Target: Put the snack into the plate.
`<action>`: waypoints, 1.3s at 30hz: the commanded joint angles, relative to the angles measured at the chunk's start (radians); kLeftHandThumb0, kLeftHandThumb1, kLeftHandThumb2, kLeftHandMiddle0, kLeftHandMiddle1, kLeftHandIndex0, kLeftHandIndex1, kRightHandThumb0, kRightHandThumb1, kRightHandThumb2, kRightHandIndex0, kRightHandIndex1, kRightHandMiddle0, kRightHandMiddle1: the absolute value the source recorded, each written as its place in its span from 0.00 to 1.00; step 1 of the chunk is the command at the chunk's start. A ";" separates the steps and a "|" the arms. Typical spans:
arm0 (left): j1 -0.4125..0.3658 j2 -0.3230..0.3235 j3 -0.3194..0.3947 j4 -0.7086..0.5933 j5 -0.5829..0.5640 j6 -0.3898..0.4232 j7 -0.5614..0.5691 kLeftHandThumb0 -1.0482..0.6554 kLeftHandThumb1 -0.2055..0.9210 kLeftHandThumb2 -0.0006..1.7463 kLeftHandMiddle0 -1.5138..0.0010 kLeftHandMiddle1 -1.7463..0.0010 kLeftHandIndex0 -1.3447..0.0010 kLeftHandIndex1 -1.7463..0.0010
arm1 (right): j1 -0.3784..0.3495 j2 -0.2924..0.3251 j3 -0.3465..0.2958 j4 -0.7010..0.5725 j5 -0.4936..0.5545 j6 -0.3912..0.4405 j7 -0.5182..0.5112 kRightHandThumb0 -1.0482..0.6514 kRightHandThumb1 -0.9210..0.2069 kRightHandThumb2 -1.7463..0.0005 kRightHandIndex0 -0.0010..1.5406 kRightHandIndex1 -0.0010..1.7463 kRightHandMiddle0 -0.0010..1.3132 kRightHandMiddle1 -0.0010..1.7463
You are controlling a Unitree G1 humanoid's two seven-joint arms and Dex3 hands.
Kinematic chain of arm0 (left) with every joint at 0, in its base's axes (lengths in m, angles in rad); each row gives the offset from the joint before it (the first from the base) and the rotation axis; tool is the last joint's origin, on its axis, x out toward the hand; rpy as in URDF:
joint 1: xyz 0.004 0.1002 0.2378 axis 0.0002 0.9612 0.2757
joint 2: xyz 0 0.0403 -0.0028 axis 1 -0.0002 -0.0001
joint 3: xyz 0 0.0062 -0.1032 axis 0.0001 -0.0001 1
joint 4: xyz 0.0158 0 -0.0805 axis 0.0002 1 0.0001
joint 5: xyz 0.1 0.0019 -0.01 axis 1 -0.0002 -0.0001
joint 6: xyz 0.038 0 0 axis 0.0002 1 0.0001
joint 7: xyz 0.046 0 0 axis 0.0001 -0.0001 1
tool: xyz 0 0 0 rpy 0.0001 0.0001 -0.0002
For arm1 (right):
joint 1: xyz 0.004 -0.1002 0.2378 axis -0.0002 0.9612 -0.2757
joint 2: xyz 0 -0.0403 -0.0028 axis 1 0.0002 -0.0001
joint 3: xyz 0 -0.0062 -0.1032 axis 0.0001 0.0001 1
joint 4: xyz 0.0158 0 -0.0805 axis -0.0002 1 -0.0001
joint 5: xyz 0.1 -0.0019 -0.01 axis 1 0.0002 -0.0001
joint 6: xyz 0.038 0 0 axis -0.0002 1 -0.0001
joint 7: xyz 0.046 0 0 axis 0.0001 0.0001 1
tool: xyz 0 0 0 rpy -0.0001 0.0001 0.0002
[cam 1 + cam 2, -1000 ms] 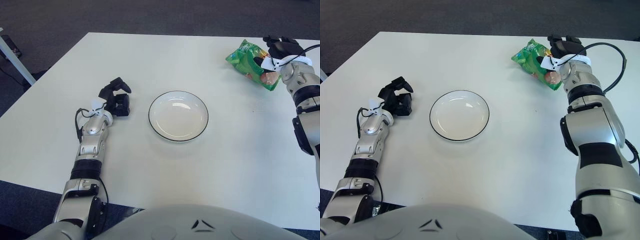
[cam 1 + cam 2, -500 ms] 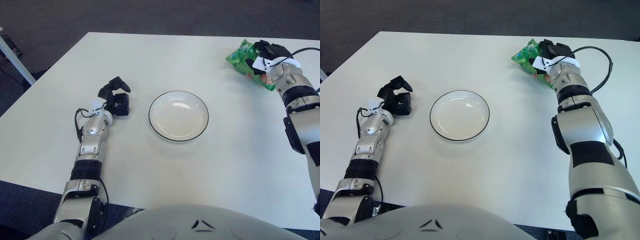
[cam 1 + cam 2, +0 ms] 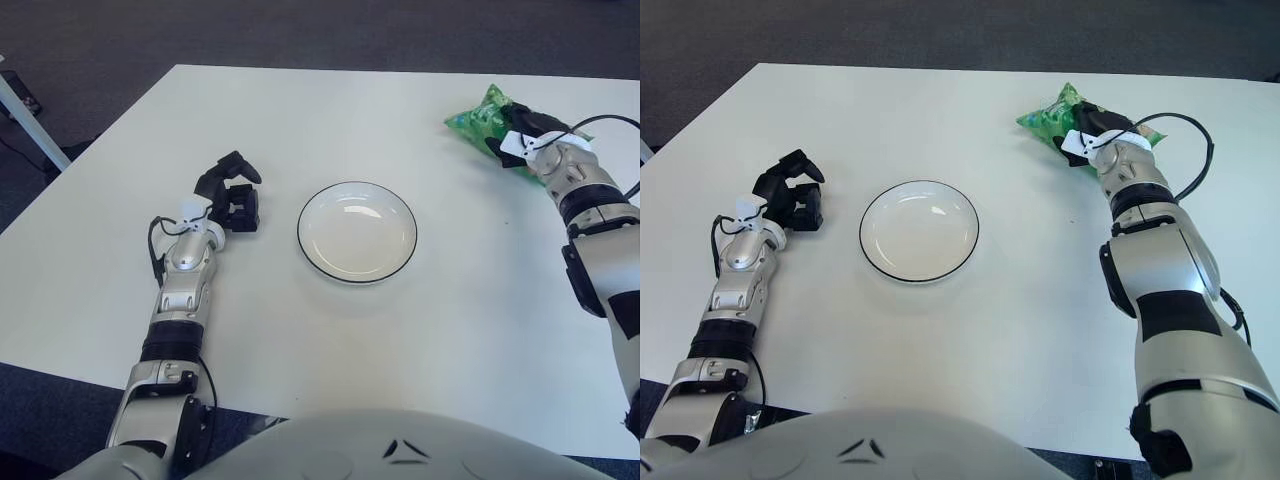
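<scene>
On the white table (image 3: pixel 330 340), the left hand (image 3: pixel 231 194) shows left of the empty black-rimmed plate (image 3: pixel 357 231), fingers curled on nothing, while at the far right the right hand (image 3: pixel 1092 132) grips the green snack bag (image 3: pixel 1057 113), its print unreadable.

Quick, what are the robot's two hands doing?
Left hand: curled shut, holding nothing, left of the plate.
Right hand: closed on the green snack bag.

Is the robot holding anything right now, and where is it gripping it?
Its right hand grips the green snack bag at its right end. The left hand holds nothing.
</scene>
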 commanded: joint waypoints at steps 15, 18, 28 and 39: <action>0.118 -0.044 -0.017 0.087 0.011 -0.023 -0.002 0.32 0.39 0.81 0.14 0.00 0.49 0.00 | 0.028 -0.008 0.004 -0.015 0.015 -0.105 0.108 0.03 0.00 0.41 0.09 0.04 0.00 0.28; 0.115 -0.046 -0.018 0.091 0.013 -0.028 0.002 0.32 0.40 0.80 0.13 0.00 0.50 0.00 | 0.046 -0.032 0.001 -0.029 0.022 -0.150 0.123 0.04 0.00 0.42 0.09 0.03 0.00 0.29; 0.108 -0.050 -0.016 0.098 0.014 -0.034 0.012 0.31 0.38 0.82 0.14 0.00 0.49 0.00 | 0.167 -0.181 -0.013 -0.237 0.069 -0.392 0.250 0.06 0.00 0.43 0.09 0.03 0.00 0.29; 0.094 -0.040 -0.017 0.110 0.019 -0.011 0.001 0.31 0.37 0.83 0.14 0.00 0.48 0.00 | 0.408 -0.347 -0.119 -0.800 0.203 -0.369 0.483 0.09 0.00 0.44 0.12 0.05 0.00 0.27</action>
